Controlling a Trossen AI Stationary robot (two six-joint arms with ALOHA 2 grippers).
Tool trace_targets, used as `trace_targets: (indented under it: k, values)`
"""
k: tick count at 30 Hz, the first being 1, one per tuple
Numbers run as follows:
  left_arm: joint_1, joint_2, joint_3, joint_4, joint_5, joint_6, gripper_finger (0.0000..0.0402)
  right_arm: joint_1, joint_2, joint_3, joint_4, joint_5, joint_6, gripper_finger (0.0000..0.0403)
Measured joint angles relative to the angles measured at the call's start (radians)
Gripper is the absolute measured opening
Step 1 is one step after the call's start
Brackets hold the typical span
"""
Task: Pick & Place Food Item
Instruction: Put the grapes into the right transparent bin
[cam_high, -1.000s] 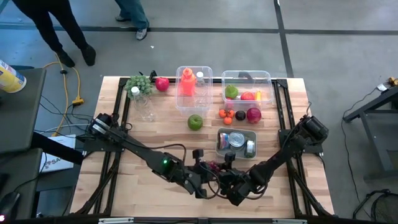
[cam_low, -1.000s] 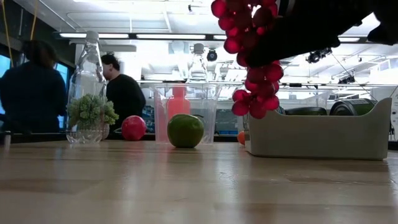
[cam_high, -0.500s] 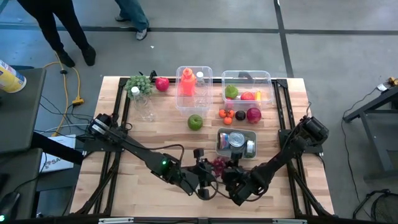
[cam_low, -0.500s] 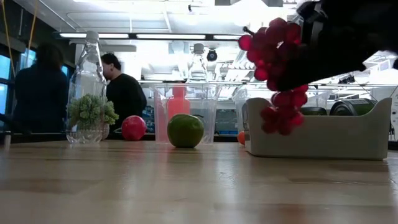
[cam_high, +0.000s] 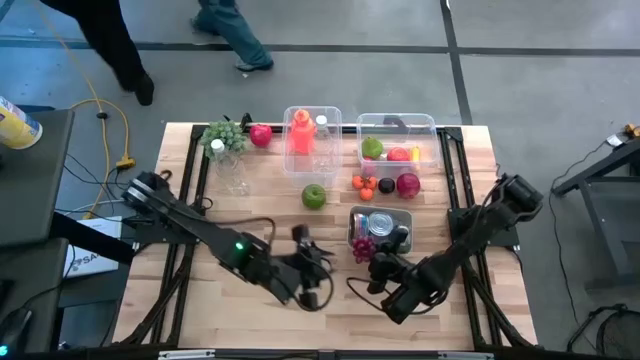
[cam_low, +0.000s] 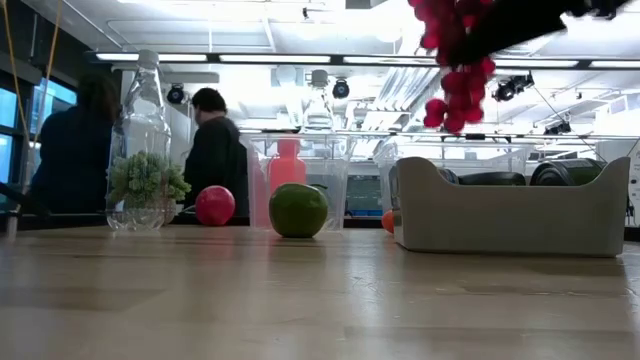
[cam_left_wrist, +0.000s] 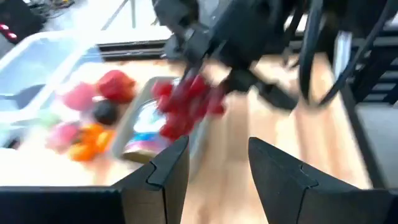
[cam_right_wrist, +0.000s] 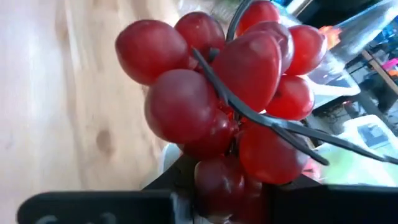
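High view: the right gripper (cam_high: 372, 258) holds a bunch of red grapes (cam_high: 361, 248) at the near left corner of the grey tray (cam_high: 357, 222), which contains metal cans. The right fingers are closed on the grapes. In the right wrist view the grapes (cam_right_wrist: 230, 93) fill the frame, clamped at their lower part. In the low view the grapes (cam_low: 452, 60) hang above the grey tray (cam_low: 510, 210), clear of the surface (cam_low: 300, 300).

The left gripper (cam_high: 318, 272) is to the left of the grey tray, well above the surface (cam_high: 250, 200), and holds nothing. In the left wrist view its fingers (cam_left_wrist: 168, 171) stand apart, with bare surface between them.

Beyond the grey tray lie a green apple (cam_high: 314, 196), a group of small orange fruits (cam_high: 365, 183) and two clear bins (cam_high: 396, 125).
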Motion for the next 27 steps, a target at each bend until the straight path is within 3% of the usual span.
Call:
trace_targets:
  k: [5, 9, 13, 17, 27]
  values:
    - [0.003, -0.118, 0.000, -0.252, -0.004, -0.024, 0.0157, -0.034, -0.102, 0.002, -0.050, 0.130, 0.001, 0.0068]
    - [-0.006, -0.166, 0.000, -0.385, 0.008, -0.051, 0.0157, -0.136, -0.184, 0.002, -0.132, 0.140, 0.003, 0.0068]
    - [0.001, -0.188, -0.002, -0.511, 0.010, -0.074, 0.0157, -0.287, -0.237, 0.001, -0.165, 0.069, 0.004, 0.0068]
    - [0.016, -0.187, -0.055, -0.525, 0.012, -0.081, 0.0157, -0.413, -0.266, 0.002, -0.088, -0.079, 0.013, 0.0068]
    - [0.027, -0.216, -0.135, -0.588, 0.138, 0.104, 0.0156, -0.647, -0.347, 0.000, -0.018, -0.224, -0.130, 0.0068]
